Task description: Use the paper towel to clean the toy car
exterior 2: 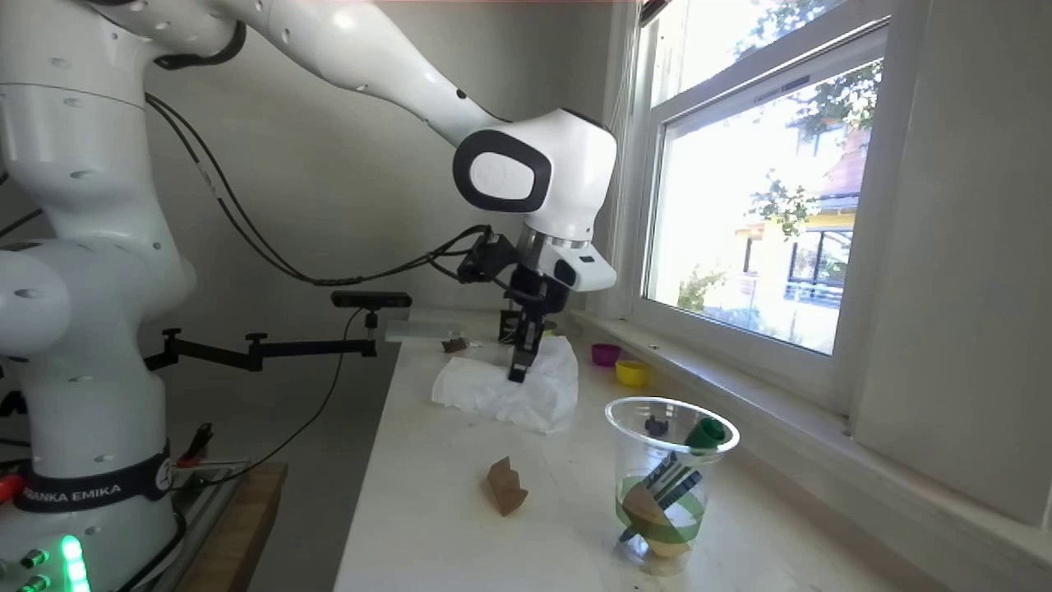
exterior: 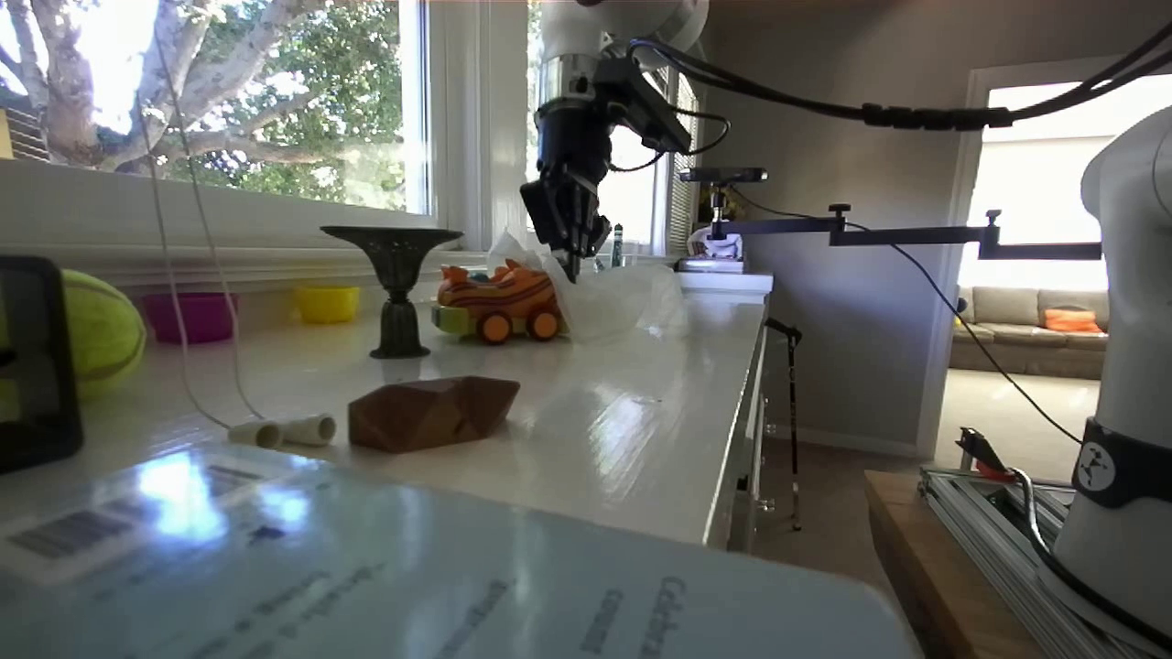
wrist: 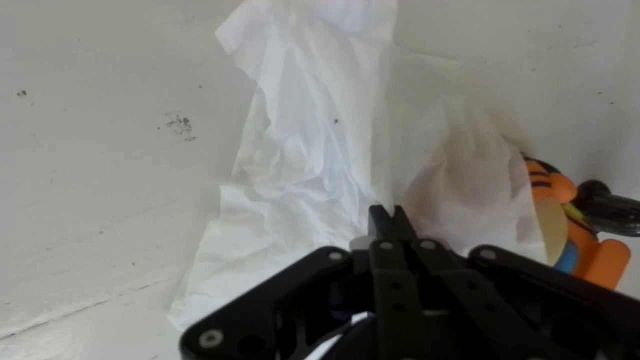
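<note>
The orange striped toy car [exterior: 499,297] stands on the white counter in an exterior view. In the wrist view, part of the car [wrist: 602,262] shows at the right and the rest lies under the white paper towel [wrist: 295,165]. The towel also shows in both exterior views [exterior: 623,302] [exterior 2: 485,399], crumpled and spread on the counter and partly draped over the car. My gripper [wrist: 387,210] points down with its fingertips nearly together on a fold of the towel, beside the car. It also shows in both exterior views [exterior: 572,270] [exterior 2: 518,376].
A dark goblet-shaped stand [exterior: 398,293] is close to the car. A purple cup [exterior: 190,317] and a yellow cup [exterior: 327,304] stand by the window. A brown faceted block [exterior: 430,415], another brown piece [exterior 2: 505,487] and a clear cup [exterior 2: 670,485] with items inside are on the counter.
</note>
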Available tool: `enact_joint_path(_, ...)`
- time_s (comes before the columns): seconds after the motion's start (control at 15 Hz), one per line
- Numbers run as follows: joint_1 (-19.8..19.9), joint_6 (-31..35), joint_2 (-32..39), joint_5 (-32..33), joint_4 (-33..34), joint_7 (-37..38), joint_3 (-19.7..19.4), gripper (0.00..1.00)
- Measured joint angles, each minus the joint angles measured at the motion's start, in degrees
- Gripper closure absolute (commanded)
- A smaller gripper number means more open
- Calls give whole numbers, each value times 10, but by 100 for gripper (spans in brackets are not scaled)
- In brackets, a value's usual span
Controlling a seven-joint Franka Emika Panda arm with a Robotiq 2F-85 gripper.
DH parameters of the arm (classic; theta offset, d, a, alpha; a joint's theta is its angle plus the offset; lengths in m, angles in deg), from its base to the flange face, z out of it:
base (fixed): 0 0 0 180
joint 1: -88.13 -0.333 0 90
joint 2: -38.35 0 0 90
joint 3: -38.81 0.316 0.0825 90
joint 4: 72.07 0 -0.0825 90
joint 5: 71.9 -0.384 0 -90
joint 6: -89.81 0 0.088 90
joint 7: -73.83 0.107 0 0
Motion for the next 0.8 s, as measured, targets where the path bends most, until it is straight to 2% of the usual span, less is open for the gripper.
enact_joint_path(0.27,-4,2,0,0,0,0,7,100)
enact_joint_path(0.8,-35,-18,-37,0,-3,-13,36,100)
